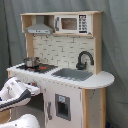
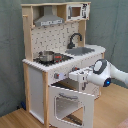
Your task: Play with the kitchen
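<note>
Kitchen [image 2: 50, 65] standing mid-frame in both exterior views, oven door [image 2: 70, 102] swung open at lower middle for reaching inside. Gripper [image 2: 82, 76] at right of middle, up against the front edge above that door. Cannot tell if jaws open or shut; pot [image 2: 46, 56] sitting on stove, ready for pretend cooking.

Both exterior views near, opposite front corners, sharing the kitchen [image 1: 60, 65]

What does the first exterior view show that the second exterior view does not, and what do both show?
Only the first exterior view shows the lower cabinet door with a dark panel under the sink. Only the second exterior view shows the oven door swung open and the wooden floor. Both exterior views show the kitchen, its black faucet, the pot and the robot arm.
</note>
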`<state>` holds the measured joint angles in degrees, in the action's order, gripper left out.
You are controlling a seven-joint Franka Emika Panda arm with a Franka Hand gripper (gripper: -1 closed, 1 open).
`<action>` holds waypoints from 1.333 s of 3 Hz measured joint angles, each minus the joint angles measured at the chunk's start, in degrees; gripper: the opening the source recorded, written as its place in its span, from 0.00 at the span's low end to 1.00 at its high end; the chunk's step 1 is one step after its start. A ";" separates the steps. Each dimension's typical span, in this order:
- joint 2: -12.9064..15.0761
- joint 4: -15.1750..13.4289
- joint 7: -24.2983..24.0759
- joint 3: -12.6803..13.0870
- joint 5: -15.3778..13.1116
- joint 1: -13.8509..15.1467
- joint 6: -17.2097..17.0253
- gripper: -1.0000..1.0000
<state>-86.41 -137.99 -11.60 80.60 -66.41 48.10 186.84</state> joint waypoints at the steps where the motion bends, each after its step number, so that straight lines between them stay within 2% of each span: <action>1: 0.00 0.00 1.50 -0.72 0.00 0.05 0.12 1.00; 2: 0.00 -0.01 1.50 -0.72 0.00 0.06 0.12 0.00; 4: 0.97 -0.44 -11.79 -0.80 0.34 0.01 0.33 0.00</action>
<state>-85.44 -138.43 -23.40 79.79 -66.07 48.10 187.17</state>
